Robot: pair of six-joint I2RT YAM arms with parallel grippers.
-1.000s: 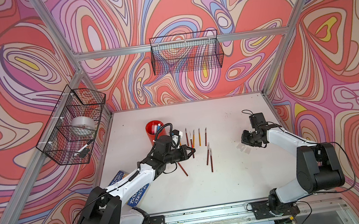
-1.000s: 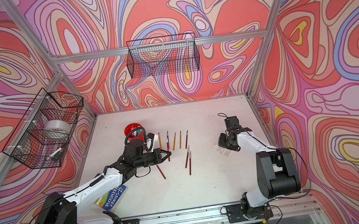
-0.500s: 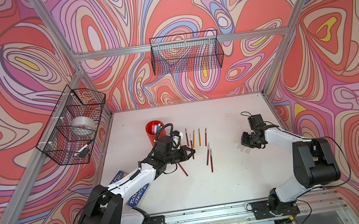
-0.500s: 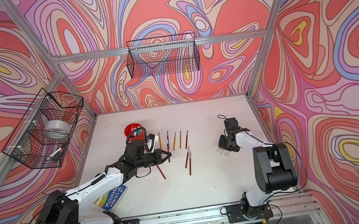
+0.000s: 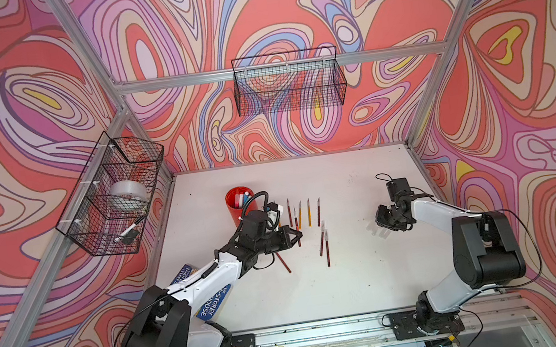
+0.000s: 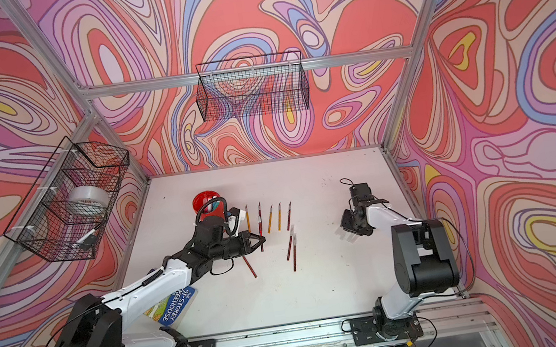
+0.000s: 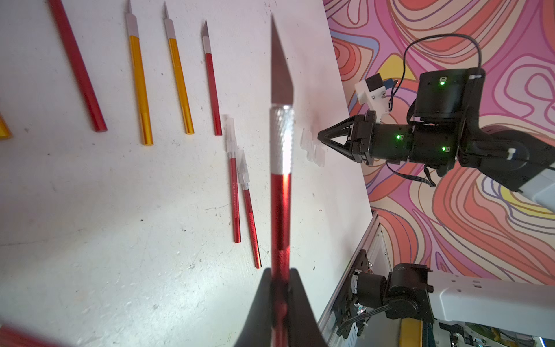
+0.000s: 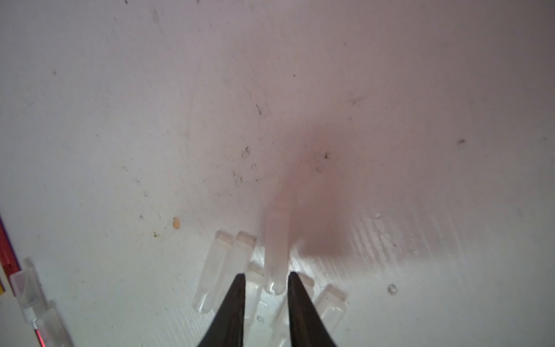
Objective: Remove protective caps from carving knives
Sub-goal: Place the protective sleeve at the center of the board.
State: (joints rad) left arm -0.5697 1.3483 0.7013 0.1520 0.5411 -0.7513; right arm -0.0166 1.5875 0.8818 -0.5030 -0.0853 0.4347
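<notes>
- Holding a red knife by its handle, the left hand is clamped tight; the blade is bare and lifted above the counter.
- The right hand stands slightly parted, wider than the loose cap between its tips. It appears to grip nothing, low over the pile of shed caps.
- Done, by my reading: the row of bare knives and the held one.
- Left: two capped knives, side by side. One further knife lies partly under the left arm; its tip cannot be judged.
- Room: bare counter separates the knives from the pile, and the front is open. The red cup and book crowd the left arm's side.
</notes>
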